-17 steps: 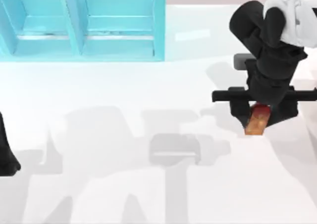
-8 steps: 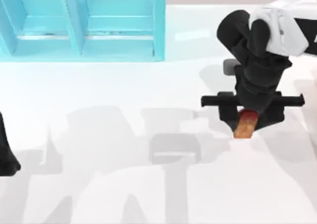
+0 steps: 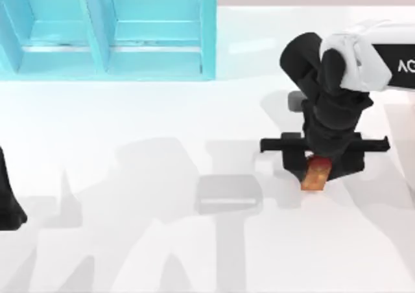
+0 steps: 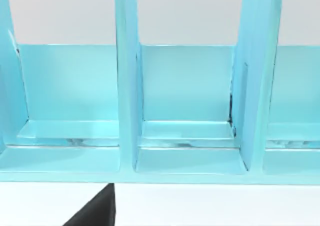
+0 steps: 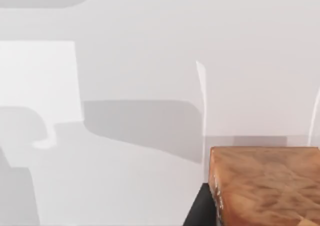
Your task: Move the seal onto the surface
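Note:
The seal [image 3: 315, 177], a small glossy orange-brown block with a reddish top, sits between the black fingers of my right gripper [image 3: 318, 166], which is shut on it over the right part of the white surface [image 3: 130, 118]. From above, the arm hides the seal's upper end. In the right wrist view the seal [image 5: 265, 186] fills the corner next to a black finger [image 5: 199, 213], with the surface [image 5: 125, 61] beyond it. I cannot tell whether the seal touches the surface. My left arm [image 3: 9, 202] is parked at the left edge.
A turquoise shelf unit [image 3: 107, 34] with compartments stands at the back left; the left wrist view faces its open compartments [image 4: 185, 101]. Grey shadows lie across the middle of the table.
My right arm has carried the seal to the left and a little toward the front. The left arm has not moved.

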`<action>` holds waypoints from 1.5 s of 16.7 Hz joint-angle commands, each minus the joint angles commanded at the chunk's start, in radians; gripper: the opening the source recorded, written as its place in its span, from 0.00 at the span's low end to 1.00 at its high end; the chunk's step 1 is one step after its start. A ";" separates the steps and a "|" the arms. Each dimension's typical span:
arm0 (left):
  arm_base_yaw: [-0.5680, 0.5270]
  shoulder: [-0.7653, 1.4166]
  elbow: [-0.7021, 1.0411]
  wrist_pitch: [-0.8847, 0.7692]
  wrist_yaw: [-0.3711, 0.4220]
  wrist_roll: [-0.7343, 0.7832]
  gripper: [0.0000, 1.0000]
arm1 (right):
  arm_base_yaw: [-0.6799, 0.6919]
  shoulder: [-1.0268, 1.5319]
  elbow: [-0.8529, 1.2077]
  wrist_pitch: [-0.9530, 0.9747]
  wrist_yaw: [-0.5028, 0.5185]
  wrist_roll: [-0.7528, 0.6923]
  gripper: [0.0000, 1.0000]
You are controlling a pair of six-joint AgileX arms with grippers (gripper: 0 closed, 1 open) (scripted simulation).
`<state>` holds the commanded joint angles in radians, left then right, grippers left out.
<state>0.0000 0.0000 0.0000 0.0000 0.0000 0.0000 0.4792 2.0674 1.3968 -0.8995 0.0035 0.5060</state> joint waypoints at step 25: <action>0.000 0.000 0.000 0.000 0.000 0.000 1.00 | -0.001 0.004 0.014 -0.015 -0.002 0.002 1.00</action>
<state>0.0000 0.0000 0.0000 0.0000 0.0000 0.0000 0.4778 2.0709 1.4111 -0.9142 0.0014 0.5079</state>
